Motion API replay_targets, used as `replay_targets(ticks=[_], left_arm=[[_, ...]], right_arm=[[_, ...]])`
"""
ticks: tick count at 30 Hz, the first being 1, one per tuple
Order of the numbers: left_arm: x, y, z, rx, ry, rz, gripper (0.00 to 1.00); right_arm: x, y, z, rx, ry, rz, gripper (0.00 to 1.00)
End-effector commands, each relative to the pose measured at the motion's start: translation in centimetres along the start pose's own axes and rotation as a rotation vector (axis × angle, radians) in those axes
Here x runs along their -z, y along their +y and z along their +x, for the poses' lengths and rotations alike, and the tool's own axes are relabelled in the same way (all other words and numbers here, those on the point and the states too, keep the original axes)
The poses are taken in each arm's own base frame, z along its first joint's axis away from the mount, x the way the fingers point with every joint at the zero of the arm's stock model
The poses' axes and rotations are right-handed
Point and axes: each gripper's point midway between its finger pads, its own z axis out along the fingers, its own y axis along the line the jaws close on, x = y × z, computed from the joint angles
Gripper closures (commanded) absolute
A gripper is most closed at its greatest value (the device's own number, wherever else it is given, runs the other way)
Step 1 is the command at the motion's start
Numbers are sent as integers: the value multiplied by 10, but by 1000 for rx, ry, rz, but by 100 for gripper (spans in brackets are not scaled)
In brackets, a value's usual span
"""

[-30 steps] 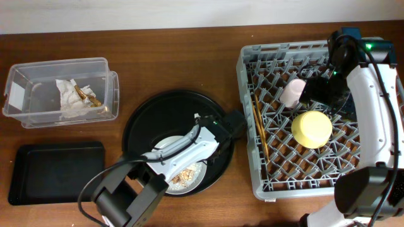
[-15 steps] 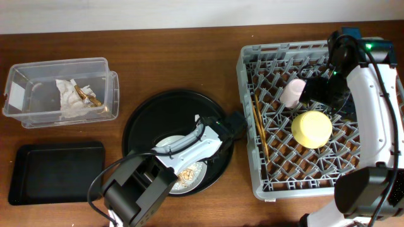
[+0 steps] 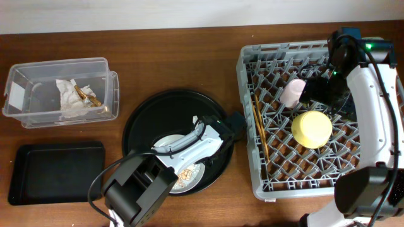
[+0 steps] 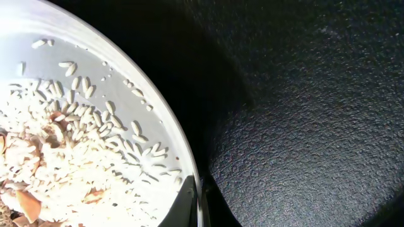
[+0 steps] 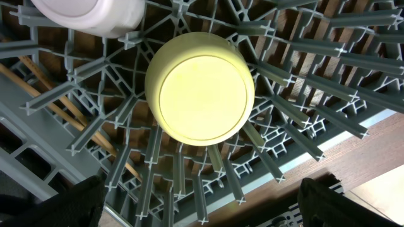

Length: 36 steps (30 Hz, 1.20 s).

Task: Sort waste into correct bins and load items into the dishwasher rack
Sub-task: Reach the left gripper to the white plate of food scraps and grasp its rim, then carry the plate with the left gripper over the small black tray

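The plate [image 4: 95, 69] with scraps [image 4: 57, 164] lies on the round tray [image 3: 144, 121], near the front edge of the tabletop [image 3: 189, 50]. The left end effector [image 4: 197, 205] is at its rim; its fingers are closed on it. It should pinch firmly and lift level.

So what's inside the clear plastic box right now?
A crumpled white napkin with brown bits lies in the clear box. Anything beneath the napkin is covered.
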Motion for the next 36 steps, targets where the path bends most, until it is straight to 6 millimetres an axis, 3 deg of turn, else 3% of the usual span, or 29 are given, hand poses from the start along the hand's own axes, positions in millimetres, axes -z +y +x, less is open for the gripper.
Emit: replay_targets(ticks=[1, 7, 20, 28, 36], left_arm=[[-4, -1, -3, 6, 2, -17, 99], [9, 3, -6, -1, 3, -49, 99], [65, 51, -45, 68, -47, -241, 99], [85, 119, -98, 278, 26, -306, 99], [80, 199, -137, 486, 107, -269, 99]], right_arm=[[9, -6, -1, -17, -37, 4, 2], [9, -6, -1, -17, -37, 4, 2], [9, -6, -1, -17, -37, 4, 2], [9, -6, -1, -17, -37, 4, 2], [9, -6, -1, -17, -37, 4, 2]])
